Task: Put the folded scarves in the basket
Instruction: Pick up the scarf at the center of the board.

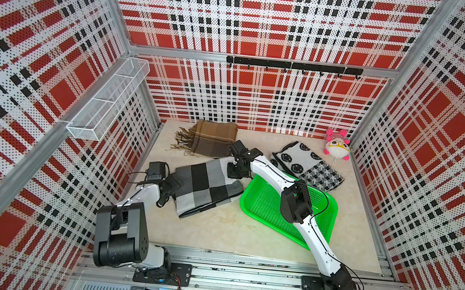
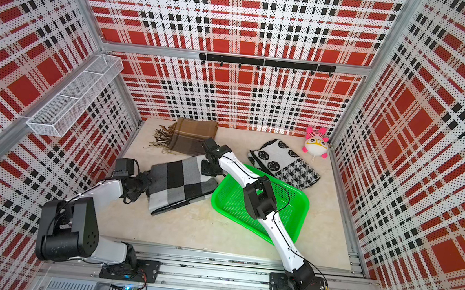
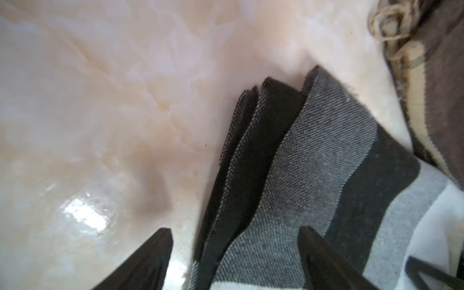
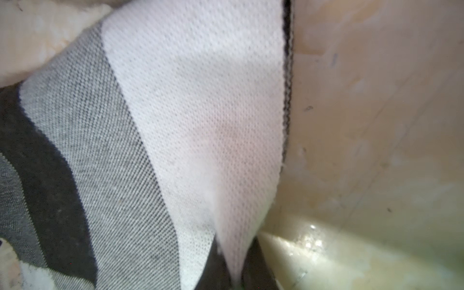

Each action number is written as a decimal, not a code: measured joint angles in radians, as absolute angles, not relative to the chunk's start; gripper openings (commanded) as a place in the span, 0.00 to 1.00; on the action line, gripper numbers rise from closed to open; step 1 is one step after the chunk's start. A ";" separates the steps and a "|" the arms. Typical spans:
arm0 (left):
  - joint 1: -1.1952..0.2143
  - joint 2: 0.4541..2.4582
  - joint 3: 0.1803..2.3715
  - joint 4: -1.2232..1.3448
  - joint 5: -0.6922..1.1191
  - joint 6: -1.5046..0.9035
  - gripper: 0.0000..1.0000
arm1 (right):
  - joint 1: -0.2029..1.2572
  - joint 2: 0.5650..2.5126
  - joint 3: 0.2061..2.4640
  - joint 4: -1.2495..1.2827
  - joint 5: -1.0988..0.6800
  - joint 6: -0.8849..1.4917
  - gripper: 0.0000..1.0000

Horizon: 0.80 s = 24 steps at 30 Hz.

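Note:
The folded scarf (image 1: 206, 187) (image 2: 180, 184), checked in grey, black and white, lies on the table just left of the bright green basket (image 1: 262, 210) (image 2: 231, 201). My left gripper (image 1: 172, 188) (image 2: 144, 185) is at the scarf's left edge. In the left wrist view this gripper (image 3: 234, 229) is open, and the stacked layers of the scarf (image 3: 313, 155) reach in between its fingers. My right gripper (image 1: 234, 171) (image 2: 208, 168) is at the scarf's far right corner, beside the basket's far corner. In the right wrist view it (image 4: 234, 251) is shut on a white fold of the scarf (image 4: 200, 113).
A brown fringed scarf (image 1: 211, 139) lies at the back, a black-and-white patterned scarf (image 1: 308, 165) behind the basket, and a pink and white plush toy (image 1: 337, 146) in the back right corner. A white wire shelf (image 1: 109, 100) hangs on the left wall. My right arm (image 1: 296, 202) crosses over the basket.

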<state>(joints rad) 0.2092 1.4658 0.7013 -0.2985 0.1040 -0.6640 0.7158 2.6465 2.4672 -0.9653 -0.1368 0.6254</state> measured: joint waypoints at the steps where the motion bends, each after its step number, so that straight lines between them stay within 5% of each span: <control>1: 0.199 1.485 0.702 -0.297 0.103 -0.664 0.79 | 0.716 2.646 2.467 -0.965 -0.139 0.626 0.00; 8: 0.108 1.542 0.712 -0.201 0.100 -0.688 0.50 | 0.716 2.646 2.465 -0.958 -0.159 0.626 0.00; 13: 0.093 1.542 0.675 -0.147 0.096 -0.717 0.02 | 0.717 2.646 2.459 -0.946 -0.168 0.635 0.00; 24: 0.096 1.487 0.707 -0.240 0.045 -0.725 0.00 | 0.778 2.577 2.370 -0.904 -0.152 0.705 0.00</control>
